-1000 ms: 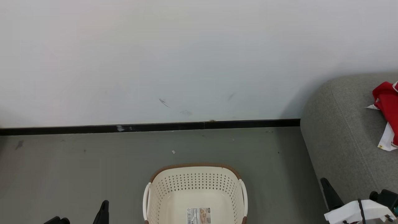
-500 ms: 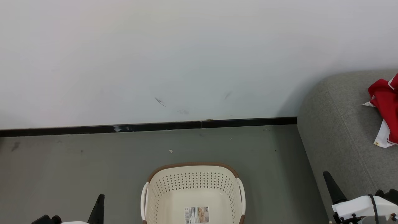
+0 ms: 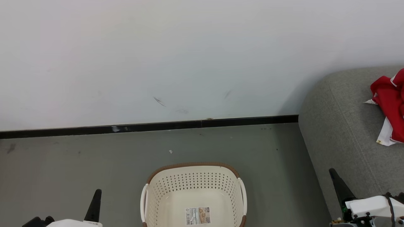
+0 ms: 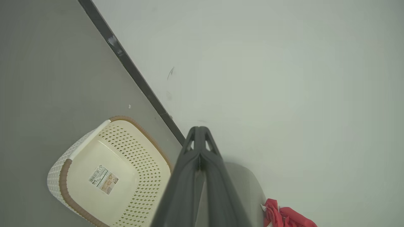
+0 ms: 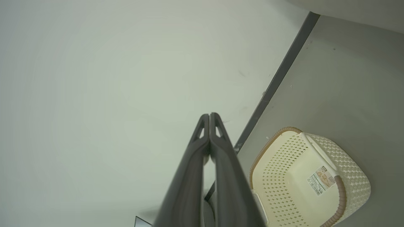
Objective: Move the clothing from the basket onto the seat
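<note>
Head view: the red soft-fabric sports jersey [image 3: 389,97] with white trim lies crumpled on the large grey fabric-upholstered sofa [image 3: 341,126], at the right edge of the frame. Part of the garment runs out of frame, so its full extent cannot be told. It rests on the upper surface of the sofa, back from the rounded front edge, a position from which soft fabric is unlikely to slide off.

The oval cream perforated plastic laundry basket [image 3: 192,184] with a brown woven-look rim stands upright on the grey floor [image 3: 63,164], well apart from the jersey. Its interior holds nothing but a label sticker [image 3: 198,215] on the bottom.

The left gripper [image 4: 199,129] has its two dark fingers pressed together with nothing between them. The right gripper [image 5: 210,116] is likewise closed and empty. In the head view they sit low, one at either side of the basket, and touch neither it nor the sofa.

Judgement: the transfer appears complete, with the basket emptied and the garment on the sofa. The closed, empty fingers are consistent with a parked posture rather than an approach.
</note>
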